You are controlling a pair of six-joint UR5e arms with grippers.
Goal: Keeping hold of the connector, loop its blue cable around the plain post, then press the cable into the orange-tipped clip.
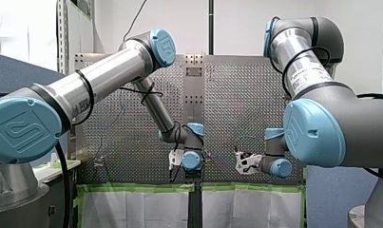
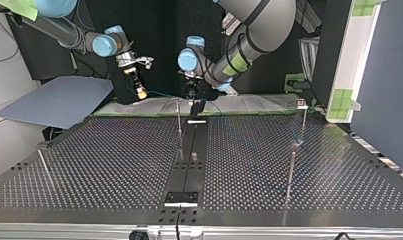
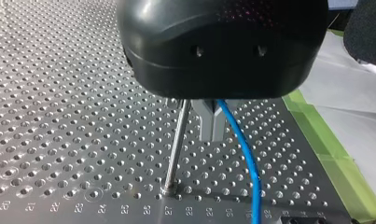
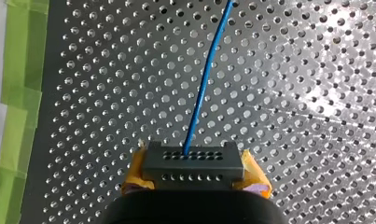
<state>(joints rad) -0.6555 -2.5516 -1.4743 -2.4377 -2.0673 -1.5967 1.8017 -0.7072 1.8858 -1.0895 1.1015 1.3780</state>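
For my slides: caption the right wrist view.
Yellow-padded right gripper holds the grey connector, blue cable running ahead over the perforated table.

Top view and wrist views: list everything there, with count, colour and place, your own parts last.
perforated table: one, silver, under everything.
posts: four, metal; one central, two at top view's right, one at its left.
connector: one, dark grey, between yellow pads.
blue cable: one, blue, leaves the connector, passes the central post.
sheet: one, grey, top view's left.
green tape: strips, along the table's edge.
left gripper: black, shut on blue cable.
right gripper: yellow pads, shut on connector.
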